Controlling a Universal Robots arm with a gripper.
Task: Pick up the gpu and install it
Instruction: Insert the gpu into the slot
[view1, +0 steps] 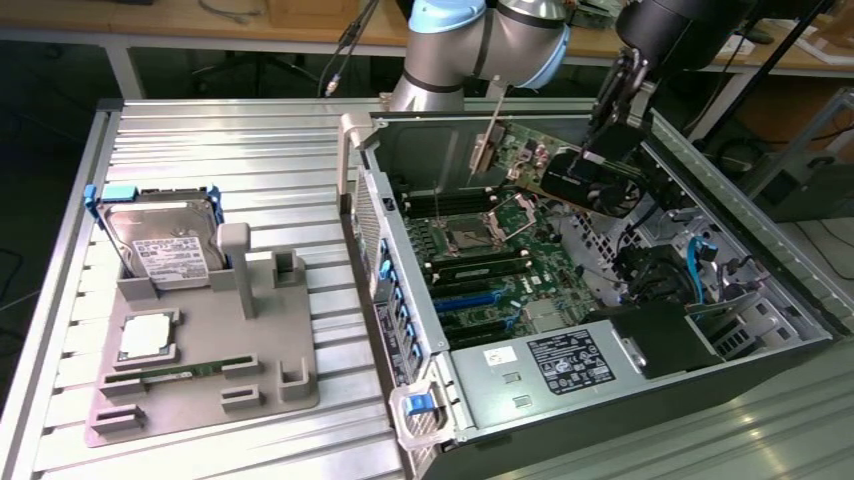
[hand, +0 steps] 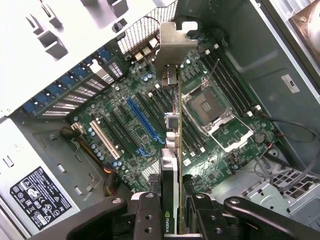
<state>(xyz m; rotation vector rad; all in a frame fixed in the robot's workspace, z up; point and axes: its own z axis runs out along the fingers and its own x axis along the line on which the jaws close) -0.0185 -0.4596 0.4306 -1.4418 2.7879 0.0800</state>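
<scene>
Wrist view: my pincer (hand: 172, 212) gripping gpu (hand: 171, 150), card edge-on between fingers (hand: 145, 215), metal bracket (hand: 172, 45) at far end. Gpu held in air over motherboard (hand: 125, 120), inside open computer case (view1: 427, 150). Exterior view: case on desk (view1: 227, 140) toward exterior view's right edge; gray fixture (view1: 200, 370) with hard drive (view1: 167, 245) near desk's opposite edge.
</scene>
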